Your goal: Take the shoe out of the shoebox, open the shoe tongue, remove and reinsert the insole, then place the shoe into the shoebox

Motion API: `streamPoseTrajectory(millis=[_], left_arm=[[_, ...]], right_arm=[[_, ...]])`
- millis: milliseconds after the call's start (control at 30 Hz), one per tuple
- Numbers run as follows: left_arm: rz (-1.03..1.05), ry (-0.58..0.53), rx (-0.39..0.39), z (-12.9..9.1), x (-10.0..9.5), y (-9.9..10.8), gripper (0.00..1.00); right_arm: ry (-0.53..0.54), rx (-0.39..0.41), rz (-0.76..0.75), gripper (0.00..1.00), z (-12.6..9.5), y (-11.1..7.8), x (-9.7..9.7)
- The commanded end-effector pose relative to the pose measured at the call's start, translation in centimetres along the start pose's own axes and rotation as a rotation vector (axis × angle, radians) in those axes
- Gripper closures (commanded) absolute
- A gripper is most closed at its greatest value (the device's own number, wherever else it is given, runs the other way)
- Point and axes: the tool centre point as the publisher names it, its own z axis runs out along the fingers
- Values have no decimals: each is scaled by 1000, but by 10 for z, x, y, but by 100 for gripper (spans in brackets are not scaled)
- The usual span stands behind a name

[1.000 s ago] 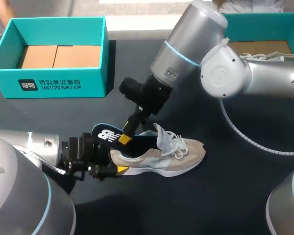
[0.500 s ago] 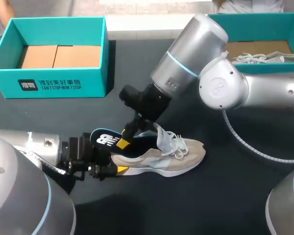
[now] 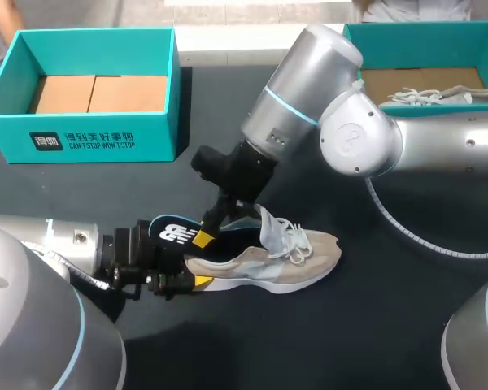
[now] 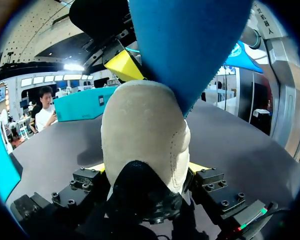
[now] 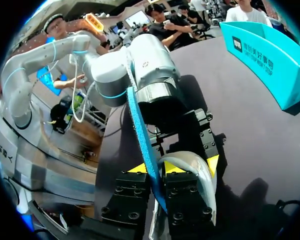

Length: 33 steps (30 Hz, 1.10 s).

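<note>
A beige shoe (image 3: pixel 268 256) stands on its sole on the dark table, tongue and laces pulled up. My left gripper (image 3: pixel 187 278) holds its heel; in the left wrist view the heel (image 4: pixel 142 135) sits between both yellow tips of the left gripper (image 4: pixel 145 167). The blue insole (image 3: pixel 171 231) sticks out of the shoe's opening over the heel. My right gripper (image 3: pixel 204 236) is shut on it from above. In the right wrist view the insole (image 5: pixel 140 135) stands edge-on between the tips of the right gripper (image 5: pixel 155 169).
An open teal shoebox (image 3: pixel 89 138) with a cardboard floor stands at the back left. A second teal shoebox (image 3: pixel 407 31) at the back right holds another shoe (image 3: pixel 427 96). My right arm spans the table's middle above the shoe.
My right gripper has closed on the insole and shifted slightly left and down with it. The left arm and the shoe have stayed in place.
</note>
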Motion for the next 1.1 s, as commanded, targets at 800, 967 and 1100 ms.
streamPoseTrajectory(millis=[800, 967, 1100], left_arm=[[1, -2, -1, 1, 1, 2, 100], [1, -2, -1, 1, 1, 2, 100], [1, -2, -1, 1, 1, 2, 100]], right_arm=[[-262, -406, 229, 100, -75, 89, 0], [-262, -406, 229, 100, -75, 89, 0], [-235, -534, 231, 100, -100, 106, 2]])
